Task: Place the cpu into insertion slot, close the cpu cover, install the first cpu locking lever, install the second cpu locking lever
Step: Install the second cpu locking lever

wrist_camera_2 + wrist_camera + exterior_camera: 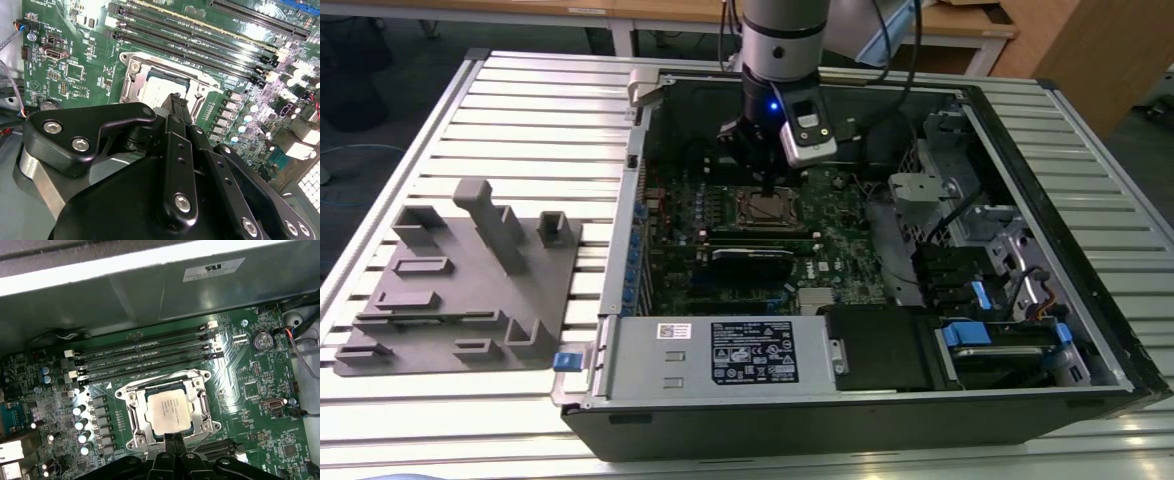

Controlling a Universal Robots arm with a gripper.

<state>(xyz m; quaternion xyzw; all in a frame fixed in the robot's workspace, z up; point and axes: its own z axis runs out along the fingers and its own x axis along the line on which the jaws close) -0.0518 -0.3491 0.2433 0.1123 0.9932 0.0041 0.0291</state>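
1. Placement: the cpu [170, 411] lies flat and square in the insertion slot [129, 444], silver-grey top up. That part of the work looks done.
2. The cpu cover [199, 405] appears to lie down around the chip, its cut-out framing the metal top. It looks closed, though I cannot tell whether either locking lever is latched.
3. The gripper [173, 436] hangs low over the socket's edge. Its fingers are drawn together into one narrow point, with nothing visible between them. I judge this pinched pose lets the tip press or hook a small part at the socket rim, not carry anything.
4. In the second wrist view the fingertips [175, 102] reach just beside the chip's near edge. Whether they touch the frame cannot be made out.
5. In the exterior view the arm comes straight down into the open computer case [1067, 200]. This suits a socket lying flat on the board, deep between the case walls.
6. Around the socket:
   - The long memory slots [145, 357] run just beside one edge.
   - A row of small capacitors [82, 422] stands near another edge.
   - Both limit how far the fingertip can swing sideways.
7. The case walls and the drive cage [927, 190] on the exterior view's right hem in the lowered gripper.
8. A grey parts fixture [467, 290] sits on the slatted table [534, 100], well apart from the case on the exterior view's left.
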